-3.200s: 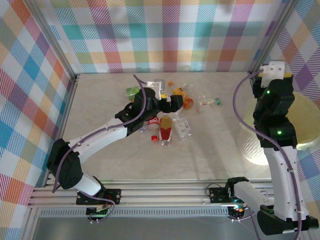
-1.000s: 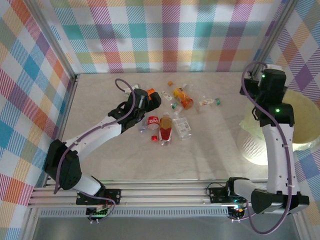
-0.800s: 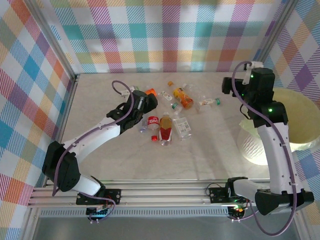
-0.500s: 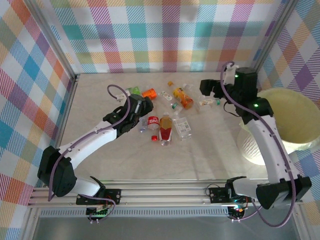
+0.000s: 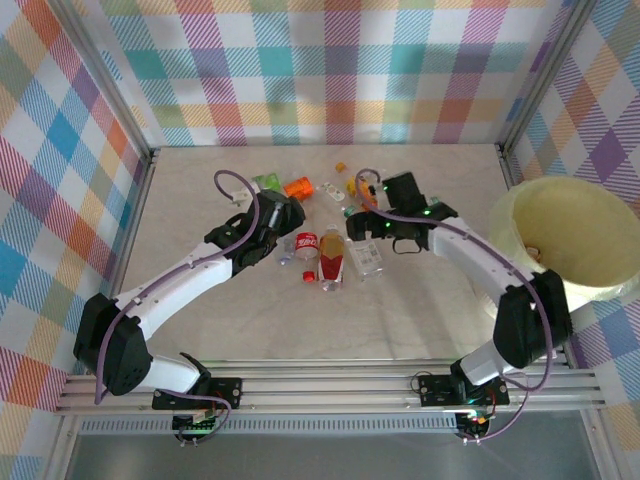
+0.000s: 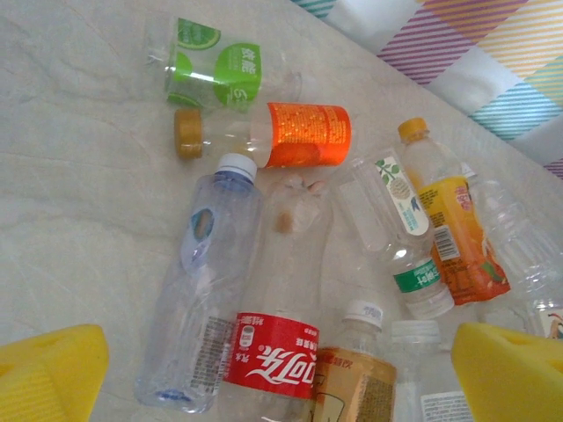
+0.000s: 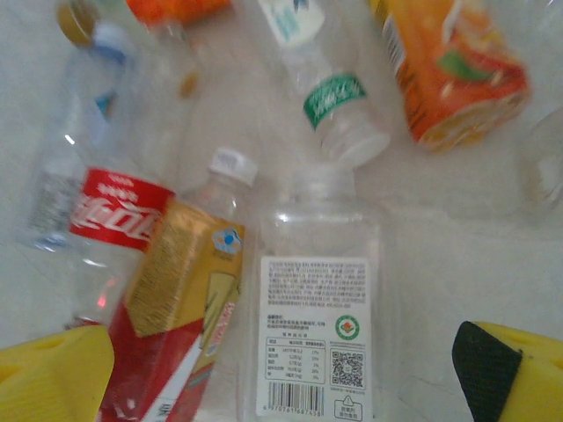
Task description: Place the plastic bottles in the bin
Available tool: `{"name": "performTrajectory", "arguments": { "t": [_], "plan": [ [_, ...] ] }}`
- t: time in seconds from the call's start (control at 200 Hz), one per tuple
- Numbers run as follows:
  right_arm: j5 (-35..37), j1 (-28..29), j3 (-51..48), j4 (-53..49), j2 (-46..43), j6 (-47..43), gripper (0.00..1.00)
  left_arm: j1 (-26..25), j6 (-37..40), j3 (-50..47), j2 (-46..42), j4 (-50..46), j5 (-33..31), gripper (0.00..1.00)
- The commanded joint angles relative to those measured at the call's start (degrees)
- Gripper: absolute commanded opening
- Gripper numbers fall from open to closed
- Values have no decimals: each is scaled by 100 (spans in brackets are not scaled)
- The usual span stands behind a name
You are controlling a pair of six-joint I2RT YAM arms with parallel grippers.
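Clear plastic, mostly – the plastic bottles (image 5: 335,235) lie in one loose heap on the pale marbled table (image 5: 190,300), toward its far middle, all on their sides and several touching. From the left wrist I note a green-labelled bottle (image 6: 224,75) at the far edge, an orange-labelled bottle (image 6: 281,136) with a yellow cap just beside it, a blue-labelled clear bottle (image 6: 207,281) with a white cap, and a red cola bottle (image 6: 268,360) lying against its side. An orange juice bottle (image 6: 457,237) lies to the right. From the right wrist, a gold-and-red bottle (image 7: 176,299) lies touching a clear square bottle (image 7: 317,325) with a white printed label. The left gripper (image 5: 283,212) sits over the left side of the heap, its yellow fingers (image 6: 48,369) spread wide with nothing between them. The right gripper (image 5: 360,224) reaches in over the heap's right side, likewise wide apart and holding nothing. Neither gripper touches a bottle. The bin (image 5: 590,225) – a pale yellow-green tub – stands at the table's right edge, well apart from the heap.
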Motion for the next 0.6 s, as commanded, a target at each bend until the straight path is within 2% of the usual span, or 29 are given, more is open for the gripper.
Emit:
{"name": "performTrajectory", "arguments": {
  "t": [0.0,0.09,0.27,0.595],
  "plan": [
    [374,100,-173,185,212,-206,100,55,-23,-18,-171,-206,-51,100],
    [129,119,-225,106,428,-428,100,56,-125,-83,-234,-265,-134,100],
    [417,199,-371,108,774,-415,100,60,-238,-203,-319,-258,-164,100],
    [249,341,-409,149,1311,-466,100,56,-311,-109,-192,-393,-134,100]
  ]
}}
